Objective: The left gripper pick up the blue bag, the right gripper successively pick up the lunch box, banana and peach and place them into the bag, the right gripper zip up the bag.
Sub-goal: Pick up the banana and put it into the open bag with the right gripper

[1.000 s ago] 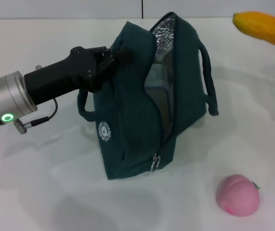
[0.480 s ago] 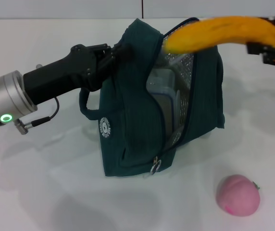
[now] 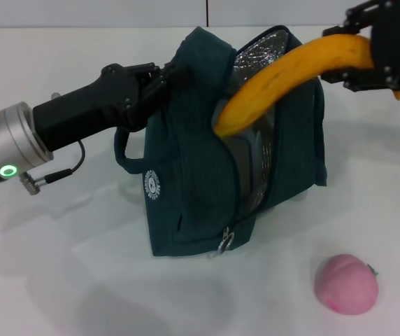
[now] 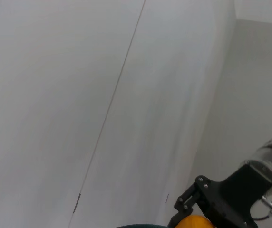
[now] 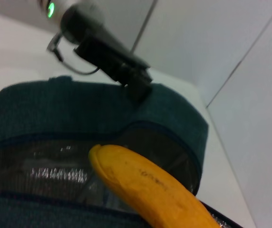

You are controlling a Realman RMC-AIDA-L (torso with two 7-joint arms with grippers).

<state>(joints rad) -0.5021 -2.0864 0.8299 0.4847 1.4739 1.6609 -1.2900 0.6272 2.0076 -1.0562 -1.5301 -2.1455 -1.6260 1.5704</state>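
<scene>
Blue bag (image 3: 207, 175) upright on white table (image 3: 60, 266), mouth unzipped, foil lining exposed; left gripper (image 3: 163, 78) at bag's upper left edge, fingers clamped on fabric there; right gripper (image 3: 376, 49) above bag's right side, closed around stem end of banana (image 3: 284, 77); banana slants down, free tip inside bag's opening; peach (image 3: 346, 283) on table, well apart, right of bag's base.

The blue bag (image 3: 207, 175) stands mid-table, the left gripper (image 3: 163, 78) at its left top edge. The banana (image 3: 284, 77) slants from the right gripper (image 3: 382, 49) into the bag's mouth. The peach (image 3: 345, 283) lies before the bag, to its right.
</scene>
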